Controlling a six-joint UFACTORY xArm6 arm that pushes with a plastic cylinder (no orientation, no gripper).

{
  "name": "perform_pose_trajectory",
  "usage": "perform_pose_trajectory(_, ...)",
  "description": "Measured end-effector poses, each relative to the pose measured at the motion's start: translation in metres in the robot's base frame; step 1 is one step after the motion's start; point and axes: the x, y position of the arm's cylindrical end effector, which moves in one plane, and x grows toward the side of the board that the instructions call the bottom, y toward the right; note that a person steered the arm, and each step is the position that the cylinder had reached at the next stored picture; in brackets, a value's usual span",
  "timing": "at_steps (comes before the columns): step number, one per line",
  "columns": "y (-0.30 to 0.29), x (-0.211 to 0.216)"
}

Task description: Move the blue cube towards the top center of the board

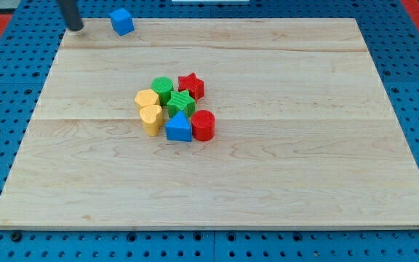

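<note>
Blue cube sits at worktop top-left edge; my tip just left of it. No jaws fitted. Push toward top centre remains.

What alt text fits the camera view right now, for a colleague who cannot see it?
My tip sits at the wooden board's top-left edge, just to the view's left of the blue cube, apart from it. Seven other blocks cluster near the board's middle: green cylinder, red star, green star, two yellow blocks, blue triangle, red cylinder.
</note>
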Motion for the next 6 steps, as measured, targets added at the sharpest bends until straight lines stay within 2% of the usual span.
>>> perform_pose_trajectory(1,0.037,0.000)
perform_pose_trajectory(2,0.095,0.021)
perform_pose_trajectory(3,0.174,0.018)
perform_pose_trajectory(4,0.119,-0.001)
perform_pose_trajectory(5,0.126,-0.002)
perform_pose_trajectory(6,0.194,-0.001)
